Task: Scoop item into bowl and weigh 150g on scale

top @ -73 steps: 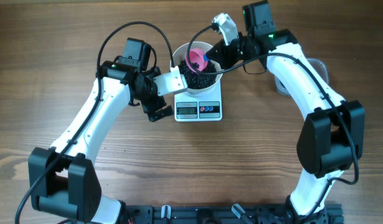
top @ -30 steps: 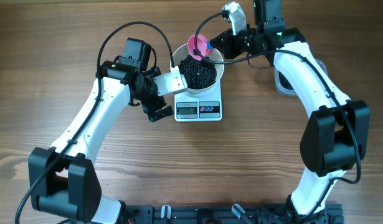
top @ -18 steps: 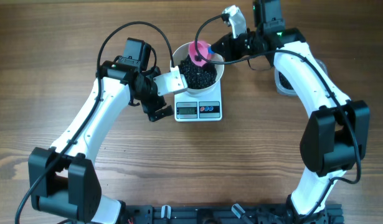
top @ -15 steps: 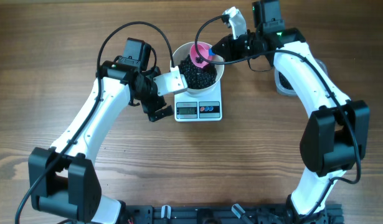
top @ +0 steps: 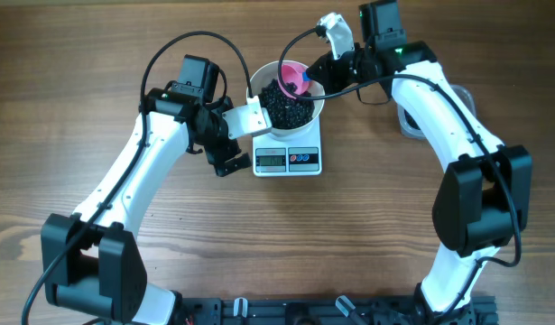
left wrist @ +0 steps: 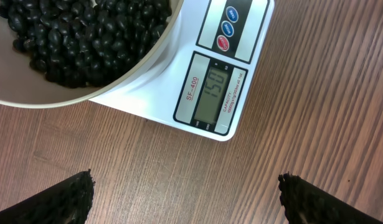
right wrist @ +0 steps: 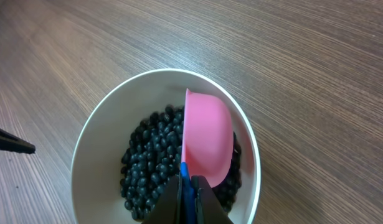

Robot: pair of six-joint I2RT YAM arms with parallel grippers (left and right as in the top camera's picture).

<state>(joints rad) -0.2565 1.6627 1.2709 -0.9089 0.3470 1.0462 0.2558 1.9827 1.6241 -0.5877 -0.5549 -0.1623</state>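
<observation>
The white bowl point(top: 262, 76) stands on the white scale point(top: 311, 160), holding a heap of black beans, the item point(top: 282, 108). In the left wrist view the scale point(left wrist: 255, 57) shows 150 on its display, with the bowl point(left wrist: 136, 72) and beans point(left wrist: 73, 37) above it. My right gripper point(right wrist: 190, 186) is shut on the blue handle of a pink scoop point(right wrist: 208, 142), which is turned on its edge over the beans point(right wrist: 147, 165) inside the bowl point(right wrist: 103, 137). My left gripper point(left wrist: 188, 186) hangs open over bare wood, just left of the scale.
A clear plastic tub point(top: 464, 97) sits at the right, mostly hidden behind my right arm. Black cables loop above the bowl and over the left arm. Wood tabletop point(top: 286, 244) stretches in front of the scale.
The right gripper has brought the pink scoop from the bowl's far rim down and inward over the beans. The left arm has not moved.
</observation>
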